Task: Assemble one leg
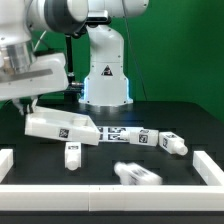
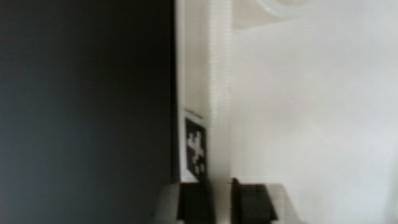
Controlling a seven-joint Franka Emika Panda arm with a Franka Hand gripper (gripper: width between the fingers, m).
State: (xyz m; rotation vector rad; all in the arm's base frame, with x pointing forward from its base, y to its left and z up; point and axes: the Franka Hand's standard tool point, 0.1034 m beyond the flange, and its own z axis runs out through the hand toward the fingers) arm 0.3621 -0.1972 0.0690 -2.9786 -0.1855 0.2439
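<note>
My gripper (image 1: 30, 104) is shut on the edge of the large white tray-shaped panel (image 1: 60, 125) and holds it tilted at the exterior view's left. In the wrist view the panel (image 2: 302, 110) fills one side. Its thin tagged wall runs down between my two dark fingers (image 2: 192, 202), so the gripper (image 2: 224, 186) is closed on it. One leg (image 1: 72, 153) lies in front of the panel. Another leg (image 1: 137, 175) lies blurred near the front. Two more legs (image 1: 166, 142) lie at the right.
The marker board (image 1: 118, 133) lies flat between the panel and the right legs. A low white frame (image 1: 212, 166) borders the black table on both sides and along the front. The robot's white base (image 1: 106, 75) stands behind.
</note>
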